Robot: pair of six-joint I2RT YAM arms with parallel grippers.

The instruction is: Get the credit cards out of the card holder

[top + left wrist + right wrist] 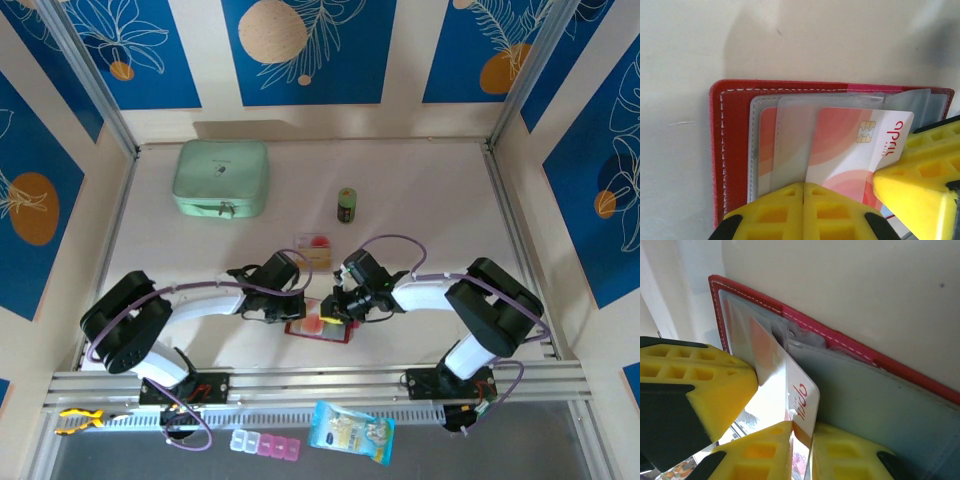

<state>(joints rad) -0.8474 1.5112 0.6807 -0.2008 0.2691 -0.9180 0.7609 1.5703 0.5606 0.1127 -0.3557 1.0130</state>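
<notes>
Left gripper [804, 186], fingers closed together, pins the card holder [732, 130], which lies open at six o'clock on the table [430, 200]. Right gripper [801, 427] pinches a credit card [850, 145] half out of its sleeve [790, 140]. The card is likely light, stiff and slick, so it is best gripped at its free end, at three o'clock in the left wrist view.

Bright, even lighting; a soft shadow crosses the table [840, 40] beyond the card holder [735, 130], close-ups slightly blurred.
</notes>
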